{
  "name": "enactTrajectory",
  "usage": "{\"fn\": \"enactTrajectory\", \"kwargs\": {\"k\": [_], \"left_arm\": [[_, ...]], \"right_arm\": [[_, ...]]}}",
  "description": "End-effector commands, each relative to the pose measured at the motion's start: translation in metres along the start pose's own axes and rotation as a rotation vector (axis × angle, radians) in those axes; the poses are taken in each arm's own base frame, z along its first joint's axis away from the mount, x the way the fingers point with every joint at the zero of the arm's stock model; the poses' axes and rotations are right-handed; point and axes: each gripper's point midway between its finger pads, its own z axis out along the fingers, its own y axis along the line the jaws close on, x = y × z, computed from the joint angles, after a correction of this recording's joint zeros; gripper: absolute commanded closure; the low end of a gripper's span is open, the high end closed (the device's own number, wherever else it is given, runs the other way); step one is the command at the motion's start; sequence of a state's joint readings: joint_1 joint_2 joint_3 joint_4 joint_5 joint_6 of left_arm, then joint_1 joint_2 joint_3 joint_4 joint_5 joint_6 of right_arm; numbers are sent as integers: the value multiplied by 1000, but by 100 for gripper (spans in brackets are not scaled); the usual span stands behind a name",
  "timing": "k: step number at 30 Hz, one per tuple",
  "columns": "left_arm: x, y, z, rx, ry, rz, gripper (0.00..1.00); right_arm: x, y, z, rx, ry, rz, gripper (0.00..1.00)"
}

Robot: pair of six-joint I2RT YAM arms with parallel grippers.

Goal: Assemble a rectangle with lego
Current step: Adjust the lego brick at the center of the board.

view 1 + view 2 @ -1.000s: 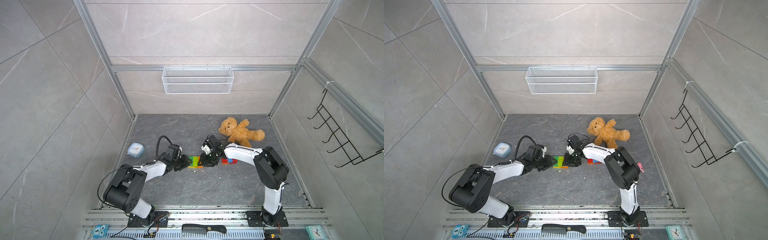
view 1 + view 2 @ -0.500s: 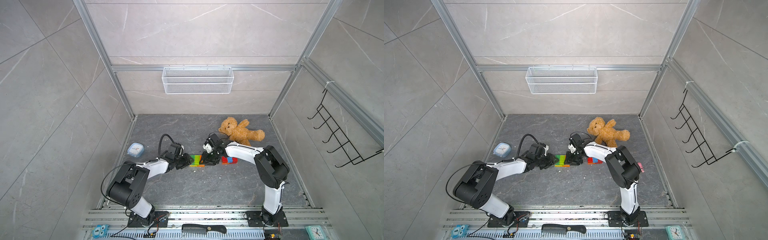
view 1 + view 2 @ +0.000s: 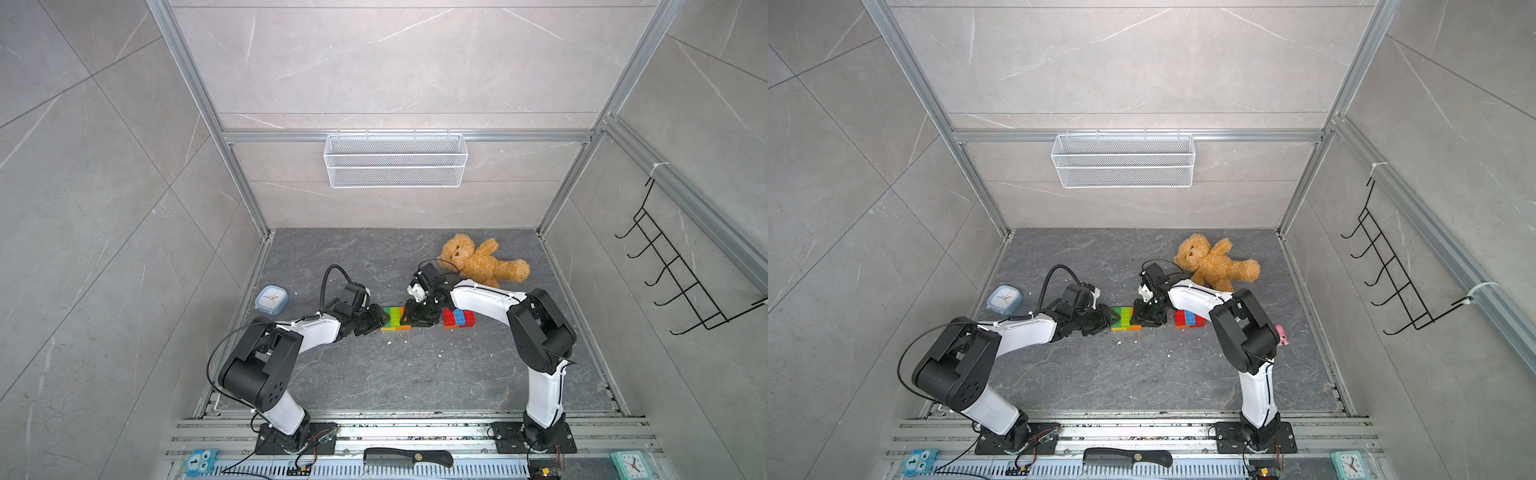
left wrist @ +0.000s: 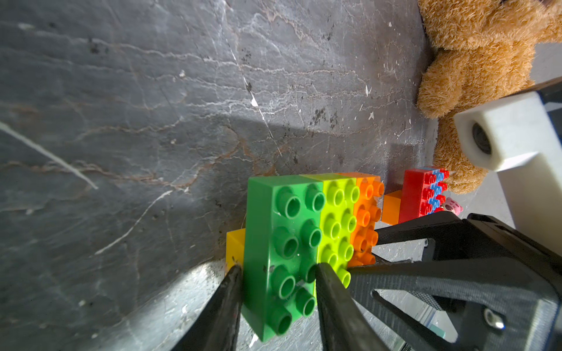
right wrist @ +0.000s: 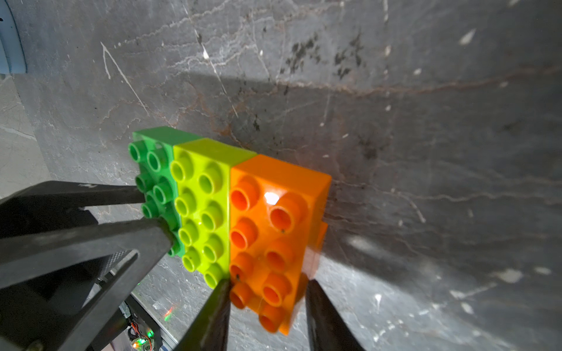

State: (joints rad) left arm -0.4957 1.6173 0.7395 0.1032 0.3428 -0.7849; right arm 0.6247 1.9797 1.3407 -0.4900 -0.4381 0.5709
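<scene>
Row: dark green studded plastic brick [image 4: 282, 243], lime brick [image 5: 200, 197], orange brick [image 5: 273, 218]. Left gripper [image 4: 278, 270], newly advanced, pinches green; right gripper [image 5: 267, 284] pinches orange; row now braced.

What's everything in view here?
brick row: three, green, lime, orange, centre, over yellow, orange
brick cluster: few, red, blue, orange, beside row
teddy: one, tan, back right
blue clock: one, floor left
teal clock: one, front rail
basket: one, white, back wall
hook rack: one, black, right wall
comb: one, black, front rail
owl toy: one, blue, front rail
figurine: one, pink, floor right
left gripper: black, shut on green brick
right gripper: black, shut on orange brick
</scene>
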Motion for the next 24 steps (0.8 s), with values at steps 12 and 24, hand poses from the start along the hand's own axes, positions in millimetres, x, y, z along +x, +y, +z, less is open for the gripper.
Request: {"fn": "enactTrajectory", "kwargs": {"k": [12, 24], "left_arm": [[-3, -6, -21, -35, 1, 90, 32], [-29, -19, -88, -118, -157, 240, 27]], "right_arm": [[3, -7, -22, 72, -22, -42, 35], [-5, -5, -101, 191, -226, -155, 30]]}}
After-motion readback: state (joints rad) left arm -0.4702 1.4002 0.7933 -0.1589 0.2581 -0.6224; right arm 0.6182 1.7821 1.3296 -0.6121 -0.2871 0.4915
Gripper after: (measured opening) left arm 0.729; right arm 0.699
